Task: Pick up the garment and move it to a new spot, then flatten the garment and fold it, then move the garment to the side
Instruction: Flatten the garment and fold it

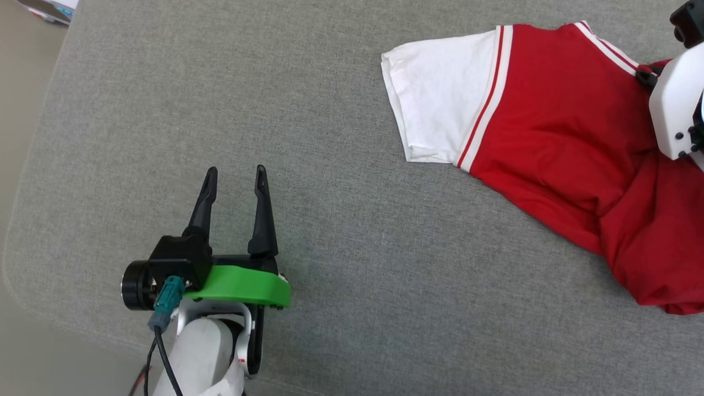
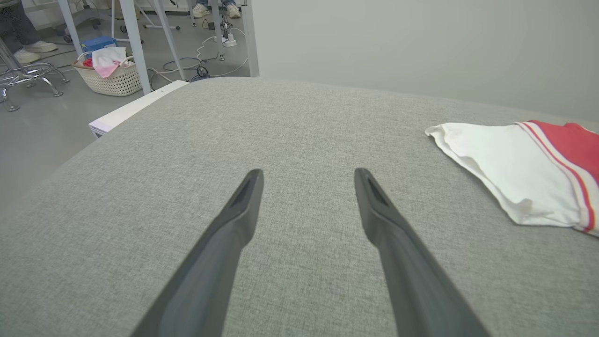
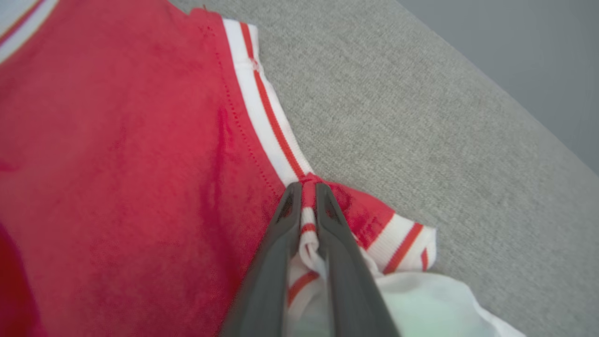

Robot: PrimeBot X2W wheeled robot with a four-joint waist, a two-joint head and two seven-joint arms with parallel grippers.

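The garment (image 1: 550, 126) lies rumpled at two o'clock on the grey cushion (image 1: 341, 264), its striped trim (image 3: 276, 135) pinched tight in the right gripper (image 3: 308, 189). The left gripper (image 1: 235, 177), at seven o'clock, gapes empty. Flattening and folding appear not yet done.

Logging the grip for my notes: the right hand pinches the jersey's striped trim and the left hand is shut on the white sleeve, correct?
No. The left hand is open over bare grey fabric, clear of the white sleeve, as the left wrist view shows. The right hand does pinch the striped trim of the jersey.
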